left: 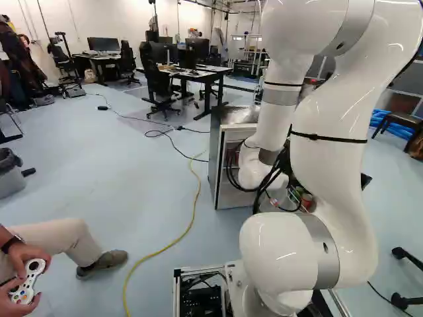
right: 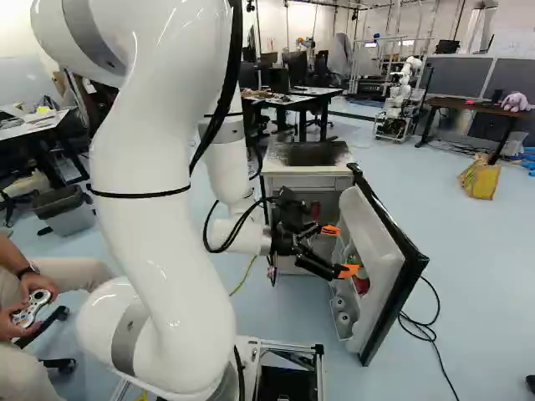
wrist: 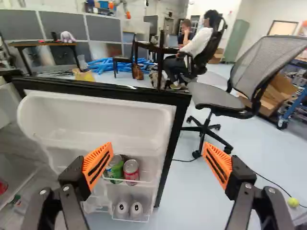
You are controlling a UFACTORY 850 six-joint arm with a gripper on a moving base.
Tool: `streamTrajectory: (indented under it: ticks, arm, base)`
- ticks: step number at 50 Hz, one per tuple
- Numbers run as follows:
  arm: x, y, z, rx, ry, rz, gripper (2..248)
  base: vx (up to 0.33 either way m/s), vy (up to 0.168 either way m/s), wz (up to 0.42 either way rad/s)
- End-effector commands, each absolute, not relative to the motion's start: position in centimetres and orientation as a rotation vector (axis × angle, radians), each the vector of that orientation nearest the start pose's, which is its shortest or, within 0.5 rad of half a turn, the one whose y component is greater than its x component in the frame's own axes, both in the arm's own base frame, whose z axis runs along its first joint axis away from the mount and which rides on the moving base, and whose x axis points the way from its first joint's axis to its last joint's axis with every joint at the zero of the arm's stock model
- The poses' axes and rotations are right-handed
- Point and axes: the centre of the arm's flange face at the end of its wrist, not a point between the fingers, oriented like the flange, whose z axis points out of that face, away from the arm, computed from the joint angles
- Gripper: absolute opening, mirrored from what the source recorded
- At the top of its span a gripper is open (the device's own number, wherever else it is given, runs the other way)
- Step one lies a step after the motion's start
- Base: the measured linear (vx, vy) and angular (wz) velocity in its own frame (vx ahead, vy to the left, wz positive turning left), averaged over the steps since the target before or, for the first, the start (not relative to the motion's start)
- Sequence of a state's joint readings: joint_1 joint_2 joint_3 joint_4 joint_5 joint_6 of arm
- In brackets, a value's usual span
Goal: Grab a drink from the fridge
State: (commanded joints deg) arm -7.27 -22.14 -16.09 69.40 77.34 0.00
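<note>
Wrist view: gripper (wrist: 158,165) spread wide, fridge door (wrist: 96,112) open, so reaching seems in hand; next, ease towards eleven o'clock and straddle the red can (wrist: 131,171).

Door liner (wrist: 96,112) ahead of the tool (right: 339,251) is smooth white plastic with a soft sheen, edge trim (wrist: 180,112) glossy black; cans (wrist: 131,170) on it, also ahead of the tool, shiny metal. Tool has matt black finger bodies (wrist: 76,176) with ribbed, matt orange plastic-looking pads (wrist: 97,155); arm (right: 159,217) behind it is glossy, smooth white, joint bands (left: 320,246) satin metal-look. Chair (wrist: 264,62) beyond the tool has woven mesh, floor (wrist: 192,208) smooth, faintly shiny.
</note>
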Motion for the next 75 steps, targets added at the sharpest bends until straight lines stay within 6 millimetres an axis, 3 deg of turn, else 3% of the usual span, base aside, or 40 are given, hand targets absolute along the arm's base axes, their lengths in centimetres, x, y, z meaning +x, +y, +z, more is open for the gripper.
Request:
streamTrajectory:
  ticks: [34, 75]
  arm:
    - [30.4, -10.6, 21.8, 1.957, -0.902, 1.240, 247]
    - [37.3, -13.3, 15.4, 2.233, -0.695, 1.374, 247]
  base:
    - [0.000, 0.000, 0.000]
    - [0.000, 0.000, 0.000]
